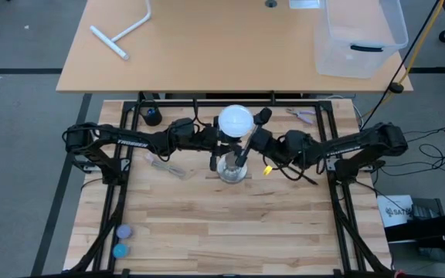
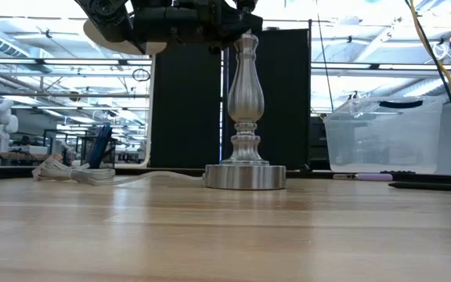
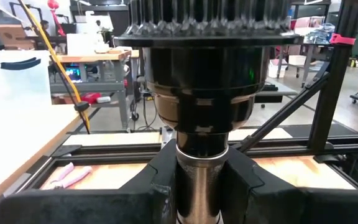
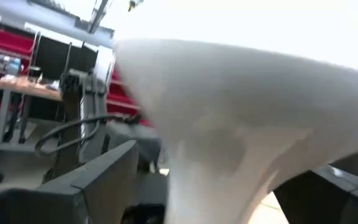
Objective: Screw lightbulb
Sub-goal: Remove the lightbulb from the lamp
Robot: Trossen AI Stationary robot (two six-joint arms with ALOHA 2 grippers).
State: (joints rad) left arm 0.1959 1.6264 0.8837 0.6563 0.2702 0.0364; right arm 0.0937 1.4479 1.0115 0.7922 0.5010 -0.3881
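The lightbulb (image 1: 236,120) has a white globe and sits over the top of the upright metal lamp post (image 2: 245,94); its screw base is hidden. The post's round base (image 1: 232,171) rests on the wooden table. My left gripper (image 3: 199,193) reaches in from the table's left and is shut on the post just under the black socket (image 3: 201,81). My right gripper (image 4: 216,186) comes from the table's right and is open. Its fingers (image 4: 104,180) stand on either side of the bulb's pale neck (image 4: 210,155), and a gap shows beside the one that is plainly seen. My left gripper pinches the post's silvery neck (image 3: 197,180), right below the black socket, between its two fingers (image 3: 157,190). The fingers lie level, coming from the table's left, across the upright post. The post stands upright with its round base on the table.
A pale cord (image 2: 77,174) lies on the table left of the post. Two small blue caps (image 1: 120,239) sit at the near left corner, and pliers (image 1: 304,116) lie at the far right. A clear bin (image 1: 358,38) and a white pipe piece (image 1: 122,35) are on the far table.
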